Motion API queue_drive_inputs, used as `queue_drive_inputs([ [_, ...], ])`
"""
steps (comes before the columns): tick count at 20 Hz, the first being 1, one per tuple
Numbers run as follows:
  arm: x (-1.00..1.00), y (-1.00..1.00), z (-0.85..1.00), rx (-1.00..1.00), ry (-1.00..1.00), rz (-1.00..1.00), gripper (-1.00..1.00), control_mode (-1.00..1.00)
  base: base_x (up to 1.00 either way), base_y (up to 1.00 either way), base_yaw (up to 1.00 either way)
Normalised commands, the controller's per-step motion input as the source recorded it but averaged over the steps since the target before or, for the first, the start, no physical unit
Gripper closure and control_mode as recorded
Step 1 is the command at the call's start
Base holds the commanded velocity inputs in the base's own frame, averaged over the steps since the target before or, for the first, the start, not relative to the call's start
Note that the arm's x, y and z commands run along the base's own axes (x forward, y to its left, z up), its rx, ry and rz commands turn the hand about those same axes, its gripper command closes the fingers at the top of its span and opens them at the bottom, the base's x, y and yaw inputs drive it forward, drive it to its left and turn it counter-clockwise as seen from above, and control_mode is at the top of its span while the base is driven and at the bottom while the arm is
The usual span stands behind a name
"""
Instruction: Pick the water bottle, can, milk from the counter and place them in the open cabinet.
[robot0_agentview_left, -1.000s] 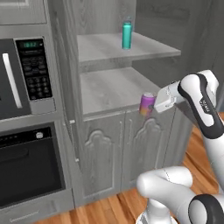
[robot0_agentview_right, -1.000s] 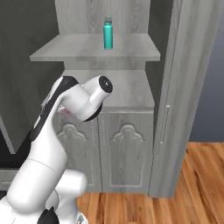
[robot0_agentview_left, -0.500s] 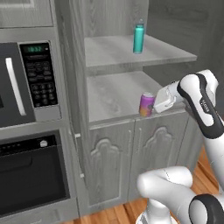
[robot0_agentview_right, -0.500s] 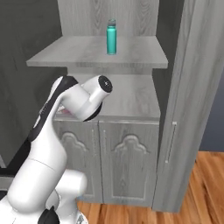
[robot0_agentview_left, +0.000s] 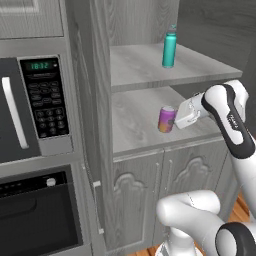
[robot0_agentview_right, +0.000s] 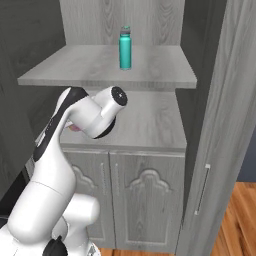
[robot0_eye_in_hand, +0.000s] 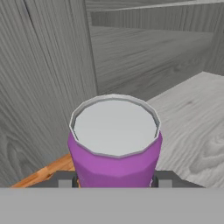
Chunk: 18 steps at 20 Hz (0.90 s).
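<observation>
Although the gripper (robot0_agentview_left: 174, 120) holds the can (robot0_agentview_left: 166, 119) at the open cabinet (robot0_agentview_left: 150, 125), the fingers themselves are mostly hidden: in the left base view the white hand covers them, and in the hand view the can (robot0_eye_in_hand: 114, 140) fills the space between the two dark tips, which peek out on either side of its base, closed on it. In the right base view the arm's bulky wrist blocks the can, leaving just a sliver of pink at its left edge. The can is short, purple-pink with a silvery faceted rim and flat grey top; it is over the lower shelf, near the front edge, and whether its bottom touches the wood cannot be told. The water bottle (robot0_agentview_left: 169, 48), a slim teal cylinder with a grey cap, stands upright on the upper shelf (robot0_agentview_right: 90, 67), well apart from the can.
</observation>
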Motion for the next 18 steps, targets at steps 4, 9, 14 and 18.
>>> queue_drive_inputs([
  [4,0.00,0.00,0.00,0.00,0.00,0.00,1.00,1.00,0.01,-0.01,0.00],
  [9,0.00,0.00,0.00,0.00,0.00,0.00,1.00,1.00,0.00,0.00,0.00],
  [14,0.00,0.00,0.00,0.00,0.00,0.00,1.00,1.00,0.00,0.00,0.00],
  [18,0.00,0.00,0.00,0.00,0.00,0.00,1.00,-1.00,0.00,0.00,0.00],
])
